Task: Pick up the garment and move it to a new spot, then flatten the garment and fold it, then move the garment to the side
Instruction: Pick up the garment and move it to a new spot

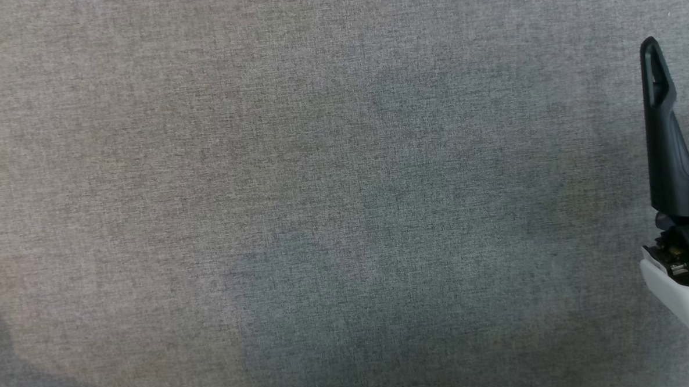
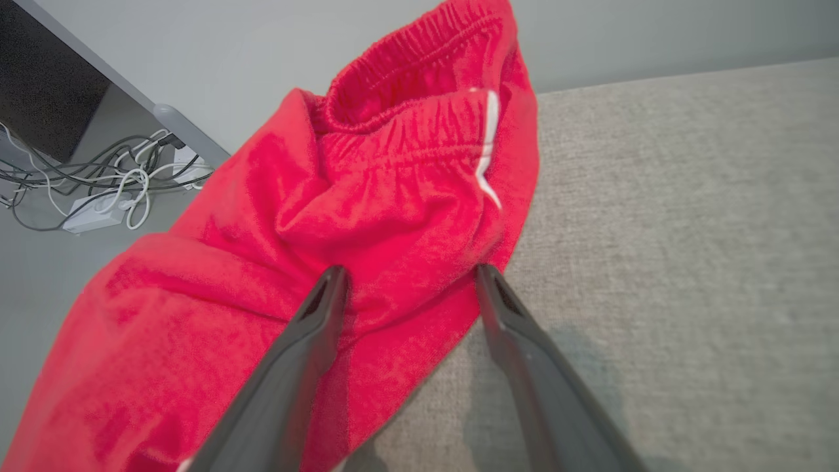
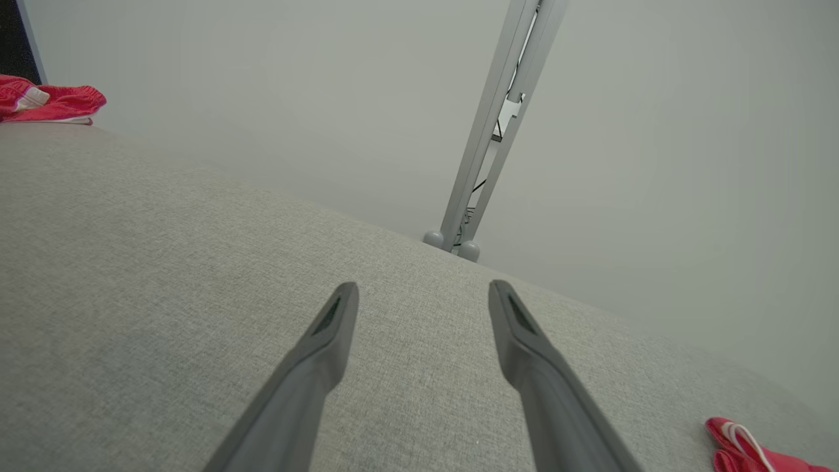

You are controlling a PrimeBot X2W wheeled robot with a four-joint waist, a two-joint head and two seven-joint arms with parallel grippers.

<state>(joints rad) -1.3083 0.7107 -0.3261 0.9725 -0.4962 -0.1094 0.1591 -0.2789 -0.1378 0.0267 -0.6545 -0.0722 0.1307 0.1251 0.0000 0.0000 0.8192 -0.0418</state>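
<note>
Pick-up step, grasp not yet made. Red shorts [image 2: 367,196] slumped over grey table [image 2: 688,229] edge. Left gripper [image 2: 409,272] spread wide at fabric, pinching nothing. Right gripper [image 3: 423,288] released over bare table. Next, likely: clamp fold, lift.

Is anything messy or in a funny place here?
Yes. The red garment is crumpled, not flat, and lies half off the edge of the grey cloth surface, drooping toward the tangled cables below. The left gripper, open, points at it.
</note>
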